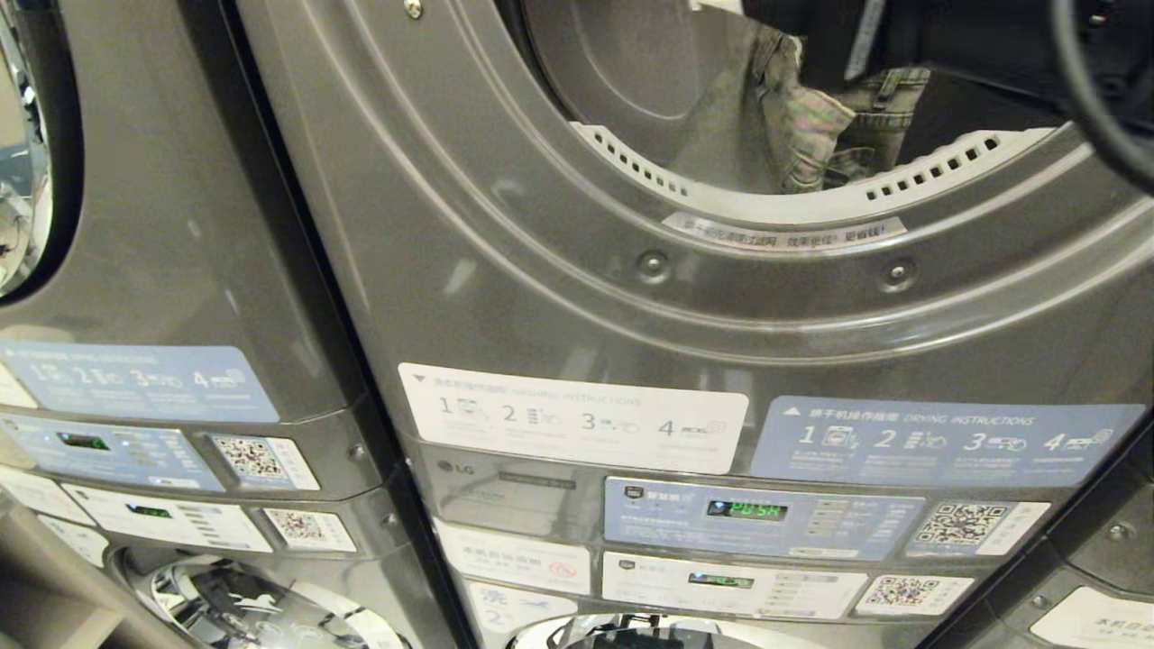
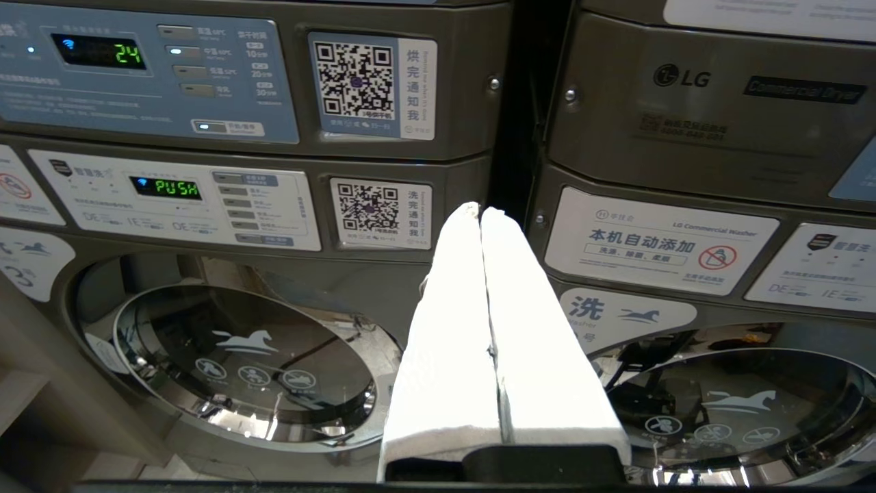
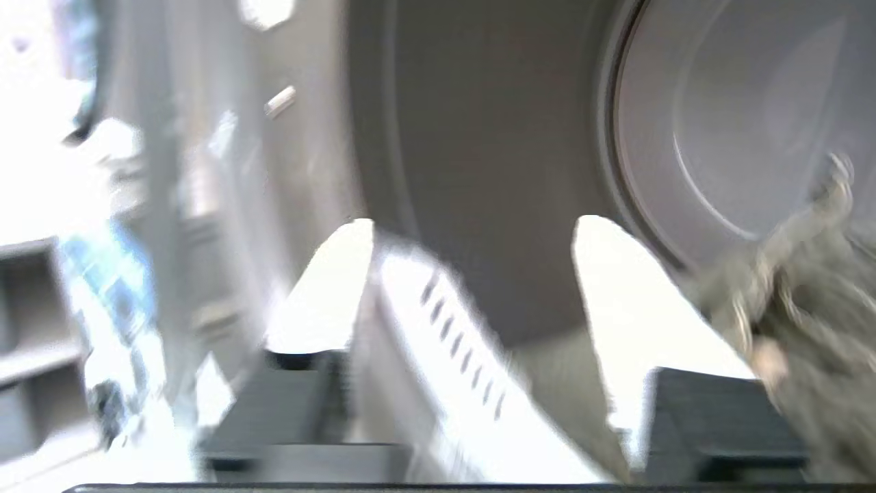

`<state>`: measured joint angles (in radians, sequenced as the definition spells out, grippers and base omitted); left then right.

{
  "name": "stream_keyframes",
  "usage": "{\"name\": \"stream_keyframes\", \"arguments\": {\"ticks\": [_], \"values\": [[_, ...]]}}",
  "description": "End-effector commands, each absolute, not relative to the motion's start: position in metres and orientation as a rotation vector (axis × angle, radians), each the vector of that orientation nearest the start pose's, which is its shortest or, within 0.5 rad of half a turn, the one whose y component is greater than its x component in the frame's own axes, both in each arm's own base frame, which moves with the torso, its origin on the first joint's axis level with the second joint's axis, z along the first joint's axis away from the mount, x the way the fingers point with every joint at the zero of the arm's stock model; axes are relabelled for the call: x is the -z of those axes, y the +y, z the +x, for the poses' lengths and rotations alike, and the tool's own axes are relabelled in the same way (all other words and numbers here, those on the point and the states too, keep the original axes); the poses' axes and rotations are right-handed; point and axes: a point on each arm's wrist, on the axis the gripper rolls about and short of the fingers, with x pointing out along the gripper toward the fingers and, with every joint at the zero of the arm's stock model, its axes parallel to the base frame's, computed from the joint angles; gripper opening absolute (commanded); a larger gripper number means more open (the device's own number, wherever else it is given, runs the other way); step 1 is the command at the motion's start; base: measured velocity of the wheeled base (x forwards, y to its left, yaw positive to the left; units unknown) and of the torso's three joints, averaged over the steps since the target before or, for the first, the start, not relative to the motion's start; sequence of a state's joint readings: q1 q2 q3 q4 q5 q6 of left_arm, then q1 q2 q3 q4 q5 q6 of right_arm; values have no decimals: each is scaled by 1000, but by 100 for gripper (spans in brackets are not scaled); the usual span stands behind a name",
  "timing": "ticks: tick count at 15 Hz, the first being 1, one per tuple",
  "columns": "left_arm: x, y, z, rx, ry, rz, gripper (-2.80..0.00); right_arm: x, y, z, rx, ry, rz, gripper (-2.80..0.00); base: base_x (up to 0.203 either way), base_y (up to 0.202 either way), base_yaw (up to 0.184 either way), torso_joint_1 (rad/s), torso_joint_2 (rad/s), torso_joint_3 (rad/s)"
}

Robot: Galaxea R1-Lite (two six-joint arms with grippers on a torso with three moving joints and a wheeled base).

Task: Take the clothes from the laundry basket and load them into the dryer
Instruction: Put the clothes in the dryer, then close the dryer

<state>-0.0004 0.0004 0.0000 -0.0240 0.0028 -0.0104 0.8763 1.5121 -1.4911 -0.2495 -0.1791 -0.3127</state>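
The dryer (image 1: pixel 559 270) stands open, its round mouth at the top of the head view. Inside the drum lie clothes (image 1: pixel 811 117): a grey-green cloth and a piece of denim. My right arm (image 1: pixel 956 36) reaches across the upper right of the mouth. In the right wrist view my right gripper (image 3: pixel 472 222) is open at the drum's rim, with only the white slotted filter (image 3: pixel 458 329) between its fingers. The clothes (image 3: pixel 807 294) lie just beside one finger. My left gripper (image 2: pixel 480 209) is shut and empty, parked low before the washers. The laundry basket is out of view.
A second stacked machine (image 1: pixel 135 270) stands to the left. Control panels with green displays (image 1: pixel 746 510) and QR stickers run below the dryer mouth. Glass washer doors (image 2: pixel 239 356) sit lower down, in front of the left gripper.
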Motion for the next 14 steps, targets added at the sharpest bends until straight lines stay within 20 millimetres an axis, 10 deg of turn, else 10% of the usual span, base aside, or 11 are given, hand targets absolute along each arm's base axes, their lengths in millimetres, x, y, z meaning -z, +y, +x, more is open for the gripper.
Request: {"name": "stream_keyframes", "arguments": {"ticks": [1, 8, 14], "values": [[-78, 0, -23, -3, -25, -11, -280, -398, 159, 127, -673, -351, -159, -280, 0, 0, 0, 0, 0, 0], [-78, 0, -23, -3, -25, -11, -280, -339, 93, 82, -610, -253, -170, -280, 0, 0, 0, 0, 0, 0], [-78, 0, -23, -3, -26, -11, -280, -277, 57, 83, -375, -90, -180, -280, 0, 0, 0, 0, 0, 0]]}}
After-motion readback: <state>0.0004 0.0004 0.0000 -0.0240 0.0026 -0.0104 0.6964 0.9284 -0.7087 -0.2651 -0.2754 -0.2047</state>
